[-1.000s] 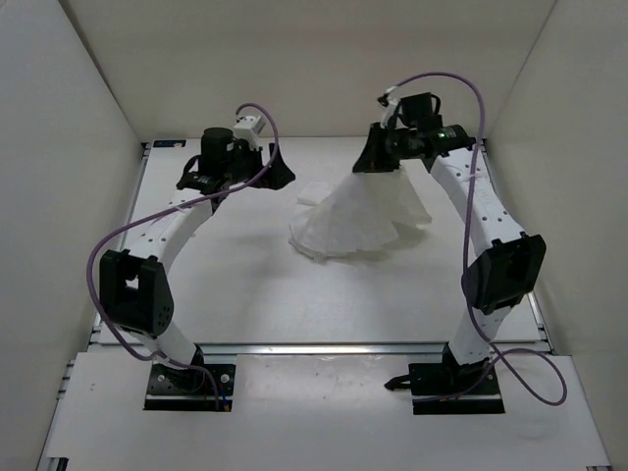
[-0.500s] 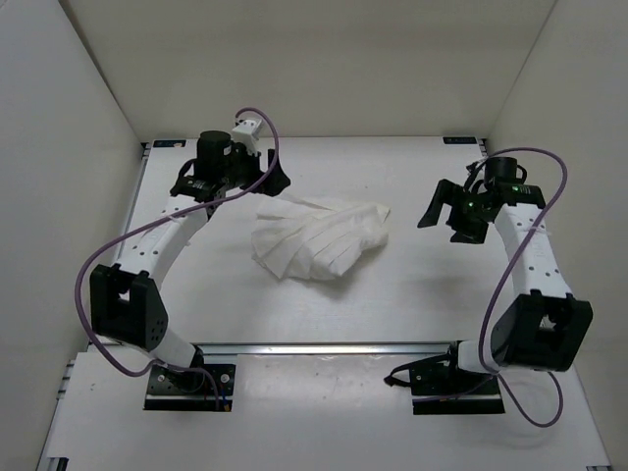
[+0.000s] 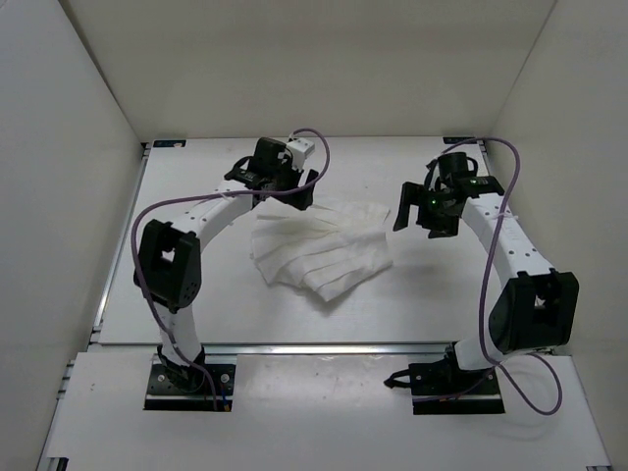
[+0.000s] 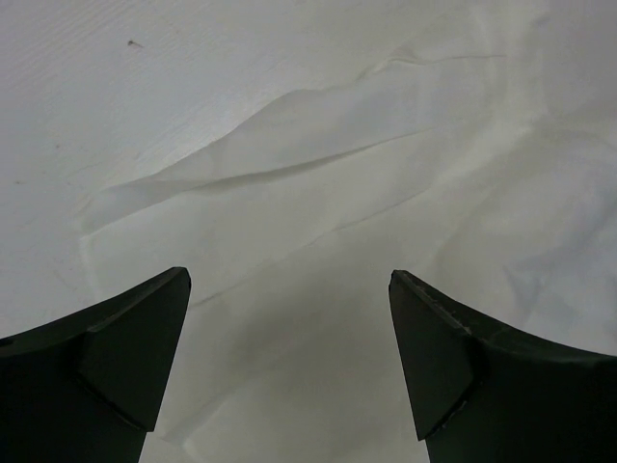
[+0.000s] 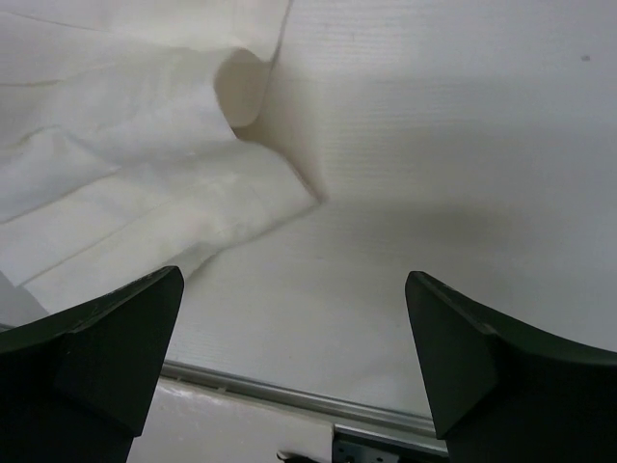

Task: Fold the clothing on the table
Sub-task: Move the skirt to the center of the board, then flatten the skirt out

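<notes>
so the left tool (image 4: 289, 285) is wide open right over the clothing (image 3: 324, 250), right tool (image 5: 294, 285) open too, empty, clothing off to its left, bare counter (image 3: 211, 304) underneath

The clothing (image 3: 322, 250) lies heaped mid-table, the one low obstacle. Bare table (image 3: 216, 304) stretches between it and the aluminium rail (image 3: 324, 346), and along the far wall (image 3: 314, 69). The left gripper (image 4: 289, 275), jaws wide, hangs over the cloth's far-left edge. The right gripper (image 5: 294, 273), jaws wide, stands beside its right edge over bare tabletop.
</notes>
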Robot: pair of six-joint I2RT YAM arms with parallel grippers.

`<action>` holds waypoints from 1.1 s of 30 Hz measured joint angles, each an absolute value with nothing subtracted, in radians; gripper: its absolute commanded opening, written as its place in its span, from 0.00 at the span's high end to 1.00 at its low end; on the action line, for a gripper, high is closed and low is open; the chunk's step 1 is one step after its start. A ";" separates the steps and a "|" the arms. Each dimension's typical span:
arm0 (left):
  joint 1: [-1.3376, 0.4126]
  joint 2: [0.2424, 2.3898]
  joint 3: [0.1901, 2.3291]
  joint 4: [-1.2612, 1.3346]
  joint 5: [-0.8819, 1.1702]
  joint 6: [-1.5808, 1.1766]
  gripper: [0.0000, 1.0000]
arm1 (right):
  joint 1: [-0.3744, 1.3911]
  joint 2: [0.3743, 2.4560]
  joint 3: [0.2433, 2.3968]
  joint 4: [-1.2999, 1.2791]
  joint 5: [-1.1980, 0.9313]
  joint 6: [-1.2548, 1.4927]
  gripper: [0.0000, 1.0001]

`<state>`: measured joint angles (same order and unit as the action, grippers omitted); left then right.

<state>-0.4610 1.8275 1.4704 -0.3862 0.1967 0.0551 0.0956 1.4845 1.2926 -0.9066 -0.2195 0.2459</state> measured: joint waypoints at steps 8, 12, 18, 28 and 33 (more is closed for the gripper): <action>-0.463 2.040 1.698 -0.445 0.143 0.133 0.01 | 0.219 1.547 1.264 -0.795 -0.176 0.273 0.06; -0.467 2.109 1.778 -0.487 0.159 0.172 0.02 | 0.215 1.633 1.264 -0.807 -0.147 0.274 0.11; -0.484 2.172 1.823 -0.531 0.173 0.203 0.06 | 0.208 1.658 1.264 -0.813 -0.157 0.283 0.16; -0.544 2.198 1.824 -0.559 0.031 0.209 0.25 | 0.243 1.660 1.262 -0.802 -0.211 0.291 0.18; -0.559 2.251 1.843 -0.552 -0.017 0.183 0.01 | 0.255 1.655 1.240 -0.798 -0.226 0.299 0.17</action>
